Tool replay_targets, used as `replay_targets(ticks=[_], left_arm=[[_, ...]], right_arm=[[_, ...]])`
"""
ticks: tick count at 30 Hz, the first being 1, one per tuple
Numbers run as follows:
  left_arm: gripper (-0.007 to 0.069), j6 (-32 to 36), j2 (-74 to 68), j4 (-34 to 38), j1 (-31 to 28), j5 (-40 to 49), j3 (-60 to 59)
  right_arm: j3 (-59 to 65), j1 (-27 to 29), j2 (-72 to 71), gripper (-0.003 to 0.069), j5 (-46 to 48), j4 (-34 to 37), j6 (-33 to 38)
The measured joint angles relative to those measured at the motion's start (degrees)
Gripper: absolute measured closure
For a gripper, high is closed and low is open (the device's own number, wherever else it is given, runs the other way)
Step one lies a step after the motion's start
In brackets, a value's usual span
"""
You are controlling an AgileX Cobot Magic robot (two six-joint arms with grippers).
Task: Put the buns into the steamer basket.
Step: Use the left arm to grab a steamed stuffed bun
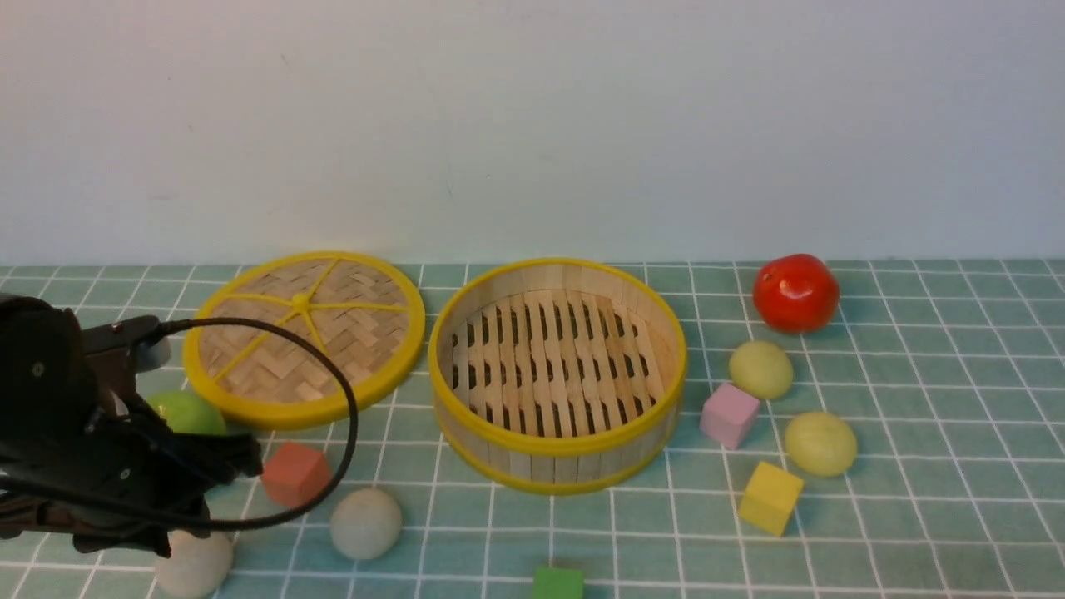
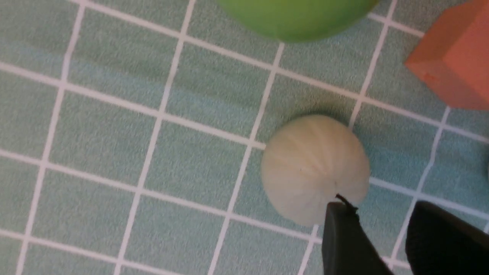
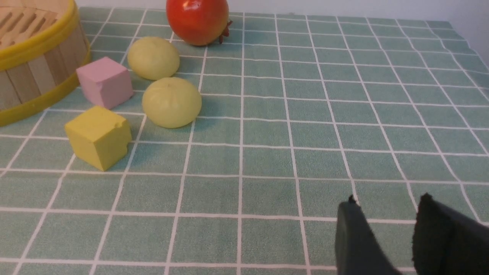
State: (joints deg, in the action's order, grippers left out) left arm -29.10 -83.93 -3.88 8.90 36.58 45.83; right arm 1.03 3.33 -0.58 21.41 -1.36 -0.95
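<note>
Our left gripper (image 2: pixel 382 208) hangs with jaws apart and nothing between them. One fingertip sits at the rim of an off-white bun (image 2: pixel 315 170), hemmed by the green apple (image 2: pixel 298 15) and orange cube (image 2: pixel 454 57). Our right gripper (image 3: pixel 387 198), likewise parted and empty, faces bare tablecloth (image 3: pixel 305 152). We see the nearer yellow-green bun (image 3: pixel 172 102) and farther yellow-green bun (image 3: pixel 153 58) near the steamer basket (image 1: pixel 557 445), outside its rim.

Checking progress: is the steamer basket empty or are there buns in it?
Empty. The steamer basket shows only its bare slatted floor; nothing lies inside.

Slightly apart: left jaws, right jaws
</note>
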Motion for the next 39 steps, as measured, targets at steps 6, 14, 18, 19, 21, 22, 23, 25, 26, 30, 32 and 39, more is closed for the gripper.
replay_targets(ticks=[6,14,18,19,21,22,23,25,26,30,32,39], left_arm=[[0.0386,0.0,-2.7,-4.12,0.0,0.81,1.54],[0.0386,0.0,-4.11,-4.54,0.0,-0.44,1.71],[0.0386,0.0,-5.89,-4.38,0.0,-0.44,1.71],[0.0386,0.0,-6.67,-4.38,0.0,-0.44,1.71],[0.0386,-0.05,-8.09,-4.36,0.0,-0.74,1.71],[0.0386,-0.05,-8.51,-4.36,0.0,-0.92,1.71],[0.0386,-0.05,-9.11,-4.36,0.0,-1.2,1.71],[0.0386,-0.05,-9.6,-4.36,0.0,-1.45,1.71],[0.0386,-0.05,-9.9,-4.36,0.0,-1.46,1.71],[0.0386,-0.05,-10.11,-4.36,0.0,-1.51,1.71],[0.0394,-0.05,-10.11,-4.29,0.0,-1.4,1.76],[0.0624,-0.05,-10.11,-4.18,0.0,-0.78,2.06]], right_arm=[[0.0,0.0,0.0,0.042,0.0,0.0,0.0],[0.0,0.0,0.0,0.042,0.0,0.0,0.05],[0.0,0.0,0.0,0.042,0.0,0.0,0.05],[0.0,0.0,0.0,0.042,0.0,0.0,0.05],[0.0,0.0,0.0,0.042,0.0,0.0,0.05],[0.0,0.0,0.0,0.042,0.0,0.0,0.05],[0.0,0.0,0.0,0.042,0.0,0.0,0.05],[0.0,0.0,0.0,0.042,0.0,0.0,0.05],[0.0,0.0,0.0,0.042,0.0,0.0,0.05],[0.0,0.0,0.0,0.042,0.0,0.0,0.05],[0.0,0.0,0.0,0.042,0.0,0.0,0.05],[0.0,0.0,0.0,0.042,0.0,0.0,0.05]])
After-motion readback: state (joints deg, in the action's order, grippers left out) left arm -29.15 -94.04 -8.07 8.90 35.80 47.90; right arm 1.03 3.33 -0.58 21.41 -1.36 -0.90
